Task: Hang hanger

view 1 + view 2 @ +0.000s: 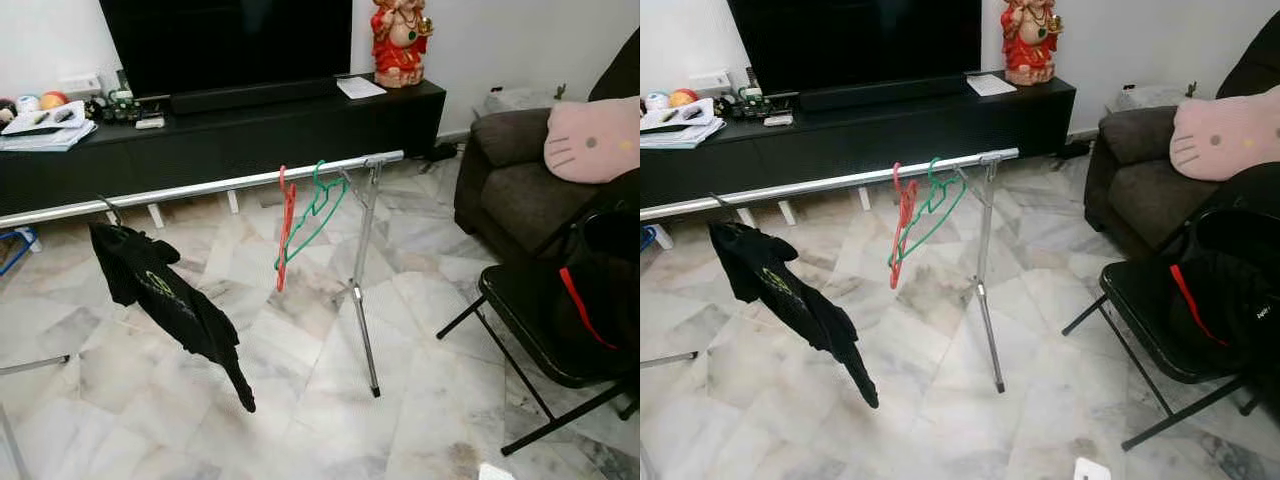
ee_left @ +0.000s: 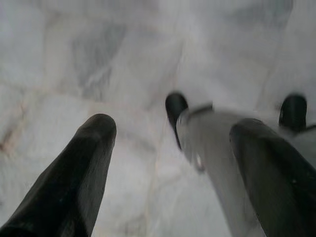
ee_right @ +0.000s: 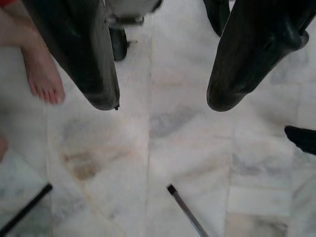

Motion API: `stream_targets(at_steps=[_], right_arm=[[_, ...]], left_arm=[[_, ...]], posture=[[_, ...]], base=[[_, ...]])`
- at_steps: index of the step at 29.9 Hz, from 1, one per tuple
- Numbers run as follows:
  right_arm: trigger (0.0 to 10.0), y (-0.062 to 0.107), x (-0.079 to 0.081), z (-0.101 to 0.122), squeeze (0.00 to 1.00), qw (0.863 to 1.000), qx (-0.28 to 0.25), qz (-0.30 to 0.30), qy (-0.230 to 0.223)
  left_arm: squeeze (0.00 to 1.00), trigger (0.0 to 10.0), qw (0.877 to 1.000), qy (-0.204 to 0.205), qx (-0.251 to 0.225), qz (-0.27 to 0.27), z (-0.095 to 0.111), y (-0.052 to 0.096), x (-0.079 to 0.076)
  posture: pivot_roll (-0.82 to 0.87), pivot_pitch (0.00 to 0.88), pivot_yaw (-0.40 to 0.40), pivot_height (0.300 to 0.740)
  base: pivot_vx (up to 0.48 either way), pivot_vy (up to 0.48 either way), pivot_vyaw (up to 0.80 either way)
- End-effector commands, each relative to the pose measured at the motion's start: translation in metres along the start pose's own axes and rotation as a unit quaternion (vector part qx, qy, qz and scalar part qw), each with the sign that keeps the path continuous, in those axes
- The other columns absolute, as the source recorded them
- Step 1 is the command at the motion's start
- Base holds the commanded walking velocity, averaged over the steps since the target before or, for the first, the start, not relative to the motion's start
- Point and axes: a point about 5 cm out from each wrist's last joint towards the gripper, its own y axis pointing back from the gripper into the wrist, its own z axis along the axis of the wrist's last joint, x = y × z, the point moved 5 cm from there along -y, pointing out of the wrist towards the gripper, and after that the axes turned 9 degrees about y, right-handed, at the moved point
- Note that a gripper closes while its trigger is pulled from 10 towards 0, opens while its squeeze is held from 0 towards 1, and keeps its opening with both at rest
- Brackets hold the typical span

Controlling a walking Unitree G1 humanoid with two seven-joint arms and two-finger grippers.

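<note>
Hanging by their hooks, 2 hangers, red hanger (image 1: 286,228) and green hanger (image 1: 318,208), sit on the rail (image 1: 200,187); left end effector (image 2: 173,173) and right end effector (image 3: 160,101) spread, empty, pointing floorward.

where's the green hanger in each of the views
Left eye view: green hanger hangs on the silver rail, just right of the red hanger, near the rail's right end.
Right eye view: same place, a little left of picture centre, beside the rack's upright leg.
Left wrist view: not in it, marble floor.
Right wrist view: not in it, marble floor.
Shared landmark: the red statue on the black TV cabinet.
</note>
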Motion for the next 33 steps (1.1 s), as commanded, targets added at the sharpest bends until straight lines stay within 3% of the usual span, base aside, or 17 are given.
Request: stream_targets(at_steps=[1,8,17,33], right_arm=[[10.0,-0.002,0.009,0.007,0.0,1.0,-0.002,0.012,0.006],[10.0,-0.004,0.015,0.013,0.0,1.0,-0.005,0.013,-0.001],[10.0,-0.003,0.014,0.008,0.0,1.0,0.001,0.01,-0.012],[10.0,0.0,0.007,-0.008,0.0,1.0,0.02,0.003,-0.006]], left_arm=[[0.0,10.0,1.0,0.013,-0.011,0.015,0.011,0.0,0.008],[0.0,10.0,0.999,0.033,-0.028,0.022,0.028,-0.002,0.012],[0.0,10.0,0.999,0.032,-0.024,0.035,0.029,0.0,0.023],[0.0,10.0,0.998,0.044,-0.002,0.046,0.002,0.007,0.035]], posture=[[-0.01,0.005,0.024,0.74],[-0.01,0.0,0.047,0.74],[-0.01,0.0,0.06,0.74],[-0.02,0.0,0.048,0.74]], base=[[0.0,0.0,0.0],[0.0,0.0,0.0],[0.0,0.0,0.0],[0.015,0.0,0.0]])
